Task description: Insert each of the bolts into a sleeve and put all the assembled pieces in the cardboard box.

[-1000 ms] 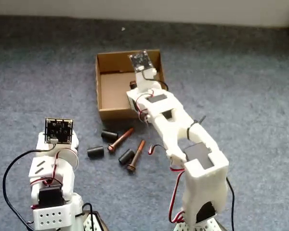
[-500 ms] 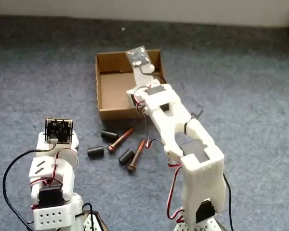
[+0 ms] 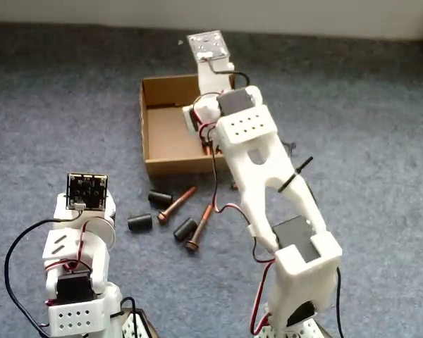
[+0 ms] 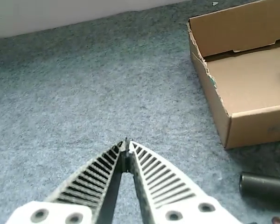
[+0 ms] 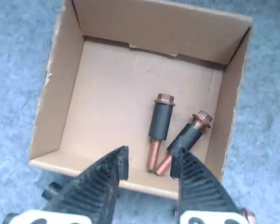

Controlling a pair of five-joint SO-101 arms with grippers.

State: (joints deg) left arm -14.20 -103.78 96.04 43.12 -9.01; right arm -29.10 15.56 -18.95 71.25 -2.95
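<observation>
Two assembled pieces, copper bolts in black sleeves (image 5: 158, 125) (image 5: 187, 136), lie side by side in the cardboard box (image 5: 107, 98). Above the box's near wall my right gripper (image 5: 149, 164) hangs open with nothing between its fingers. That arm (image 3: 247, 127) stretches over the box (image 3: 162, 134). Three loose bolts (image 3: 178, 204) (image 3: 199, 227) and three black sleeves (image 3: 160, 198) (image 3: 139, 222) (image 3: 185, 229) lie on the carpet in front of the box. My left gripper (image 4: 126, 145) is shut and empty over bare carpet, well short of the box (image 4: 233, 84) and one sleeve (image 4: 263, 185).
Grey carpet (image 3: 352, 105) covers the floor, and a pale wall runs along the back. The left arm's base (image 3: 77, 282) stands at the near left. Open carpet lies left and right of the box.
The right arm has lifted and swung toward the box's far side, its wrist rising above the box. The left arm and the loose parts have not moved.
</observation>
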